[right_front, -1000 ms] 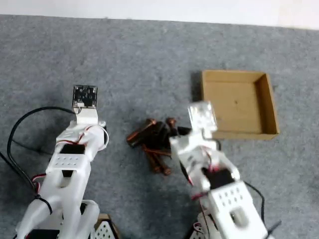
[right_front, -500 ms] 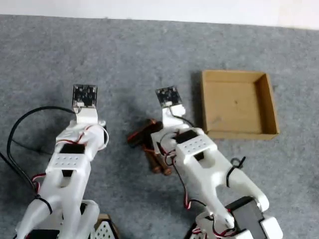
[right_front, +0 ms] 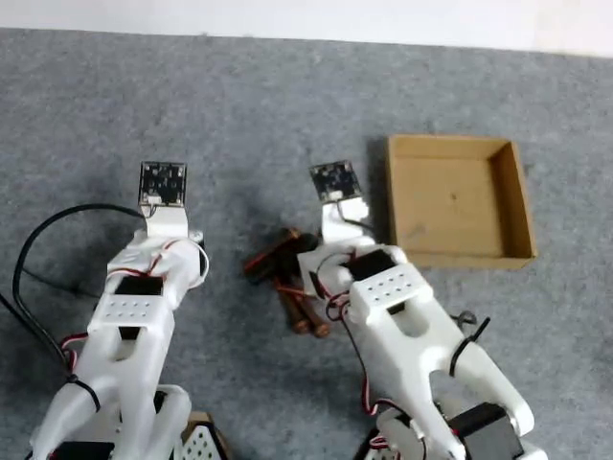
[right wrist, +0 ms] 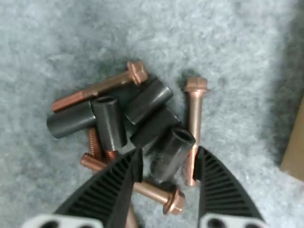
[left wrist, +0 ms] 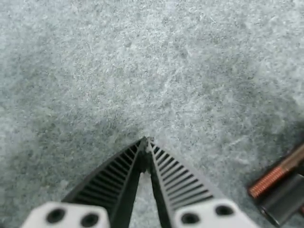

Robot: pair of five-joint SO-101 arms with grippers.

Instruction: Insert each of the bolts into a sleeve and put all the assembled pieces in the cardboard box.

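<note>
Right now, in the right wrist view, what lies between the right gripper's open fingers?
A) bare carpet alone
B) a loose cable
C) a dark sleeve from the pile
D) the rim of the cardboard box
C: the right gripper stands open, and a dark sleeve lies in the gap between its ribbed fingers.

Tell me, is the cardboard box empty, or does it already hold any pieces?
Empty. The cardboard box has a bare floor in the high view; the bolts and sleeves lie piled on the grey mat outside it.
</note>
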